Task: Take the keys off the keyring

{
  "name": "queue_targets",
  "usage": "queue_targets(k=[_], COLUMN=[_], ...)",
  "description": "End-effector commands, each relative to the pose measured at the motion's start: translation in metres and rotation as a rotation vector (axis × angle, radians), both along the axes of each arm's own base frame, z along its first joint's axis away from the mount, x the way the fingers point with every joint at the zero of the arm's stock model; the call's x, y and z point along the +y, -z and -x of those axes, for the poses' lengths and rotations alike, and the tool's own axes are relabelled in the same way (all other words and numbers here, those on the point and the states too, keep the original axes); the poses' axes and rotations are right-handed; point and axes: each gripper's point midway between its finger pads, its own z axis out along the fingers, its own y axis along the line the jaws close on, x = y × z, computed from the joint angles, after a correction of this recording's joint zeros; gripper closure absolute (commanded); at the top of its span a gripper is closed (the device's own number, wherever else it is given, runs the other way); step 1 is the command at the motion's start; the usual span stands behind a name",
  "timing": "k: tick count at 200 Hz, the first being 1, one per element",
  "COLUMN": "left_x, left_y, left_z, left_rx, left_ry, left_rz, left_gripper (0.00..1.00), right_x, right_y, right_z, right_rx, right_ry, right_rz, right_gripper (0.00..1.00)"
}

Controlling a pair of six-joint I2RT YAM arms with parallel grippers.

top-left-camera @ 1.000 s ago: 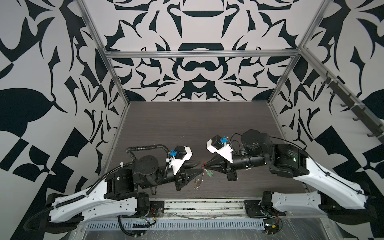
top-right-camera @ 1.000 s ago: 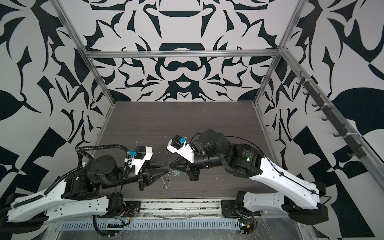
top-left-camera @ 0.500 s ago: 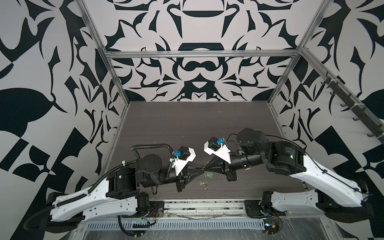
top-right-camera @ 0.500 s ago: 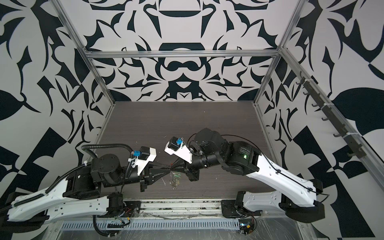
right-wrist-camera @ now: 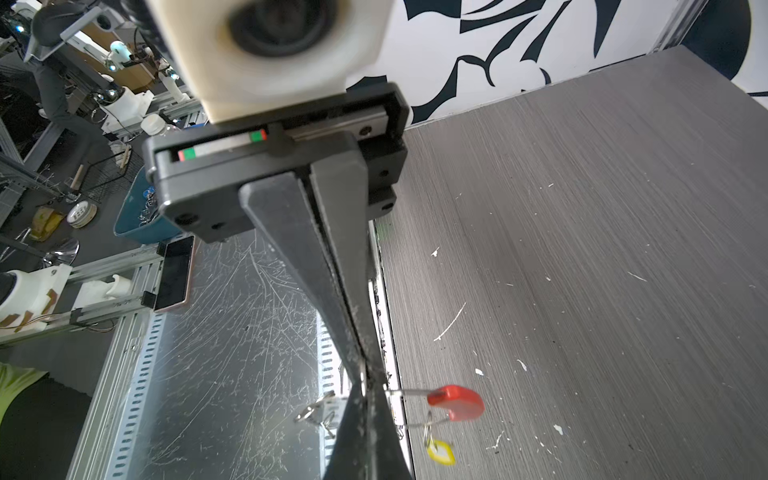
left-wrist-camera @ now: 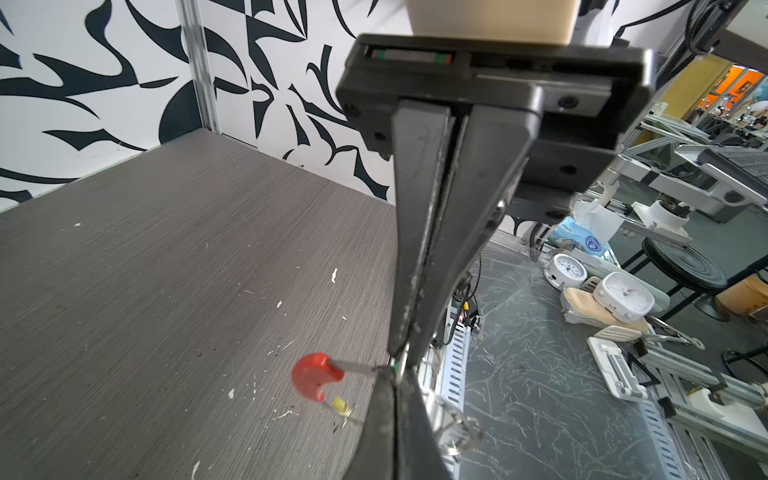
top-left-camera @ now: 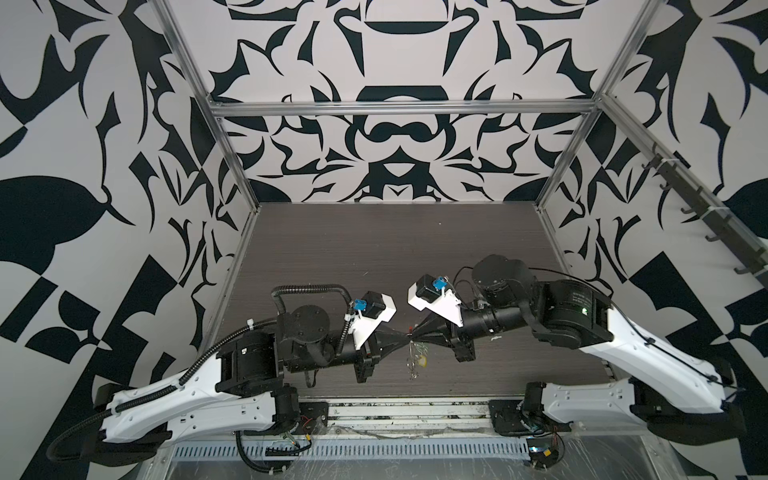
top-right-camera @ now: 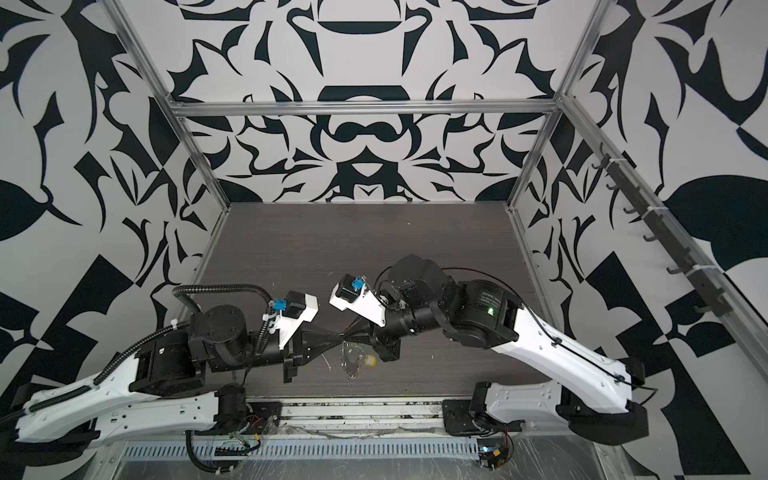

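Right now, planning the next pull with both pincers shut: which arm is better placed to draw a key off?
Left, probably: left pincer is shut with a green speck at its tips; right pincer anchors the keyring.

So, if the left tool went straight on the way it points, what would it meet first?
Probably the right tool, almost tip to tip with it; only the keyring wire sits where they meet.

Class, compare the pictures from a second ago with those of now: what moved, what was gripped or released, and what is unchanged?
The left gripper barely moved, but its jaws closed on the wire of the keyring. Nothing was let go. The right gripper stays shut on the keyring, and the keys still hang below it.
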Motion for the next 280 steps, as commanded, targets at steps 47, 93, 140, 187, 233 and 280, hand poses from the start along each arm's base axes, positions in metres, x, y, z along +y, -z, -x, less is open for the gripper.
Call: queue_targets(k=[47, 93, 140, 187, 233, 280], left_x=[0.014, 0.026, 0.025, 0.025, 0.024, 0.027], left_y=[-0.024, -0.039, -0.042, -0.042, -0.042, -0.044], left_z=[-0.027, -0.031, -0.027, -0.026, -0.026, -0.030], left_rx=[-0.039, -0.060, -0.062, -0.061, -0.061, -0.057], left_ry=[-0.172, -0.212, -0.187, -0.183, -0.179, -0.211], left_rz=[0.163, 0.309, 0.347, 0.359, 0.364, 0.399], left_gripper=[1.00, 1.00, 1.00, 1.00, 1.00, 1.00], right_x=[-0.015, -0.012, -0.002, 0.004, 0.002, 0.009], right_y=[-0.053, -0.029, -0.020, -0.025, -0.029, -0.027], right_z=[-0.019, -0.018, -0.027, -0.027, -0.026, -0.024], right_rx=[-0.138, -0.119, -0.134, -0.133, -0.130, -0.103], right_ry=[0.162, 0.164, 0.189, 0.174, 0.178, 0.154], right_rz=[-0.302, -0.374, -0.394, -0.411, -0.423, -0.419], right_gripper=[0.58, 0.44, 0.43, 0.49, 0.64, 1.00])
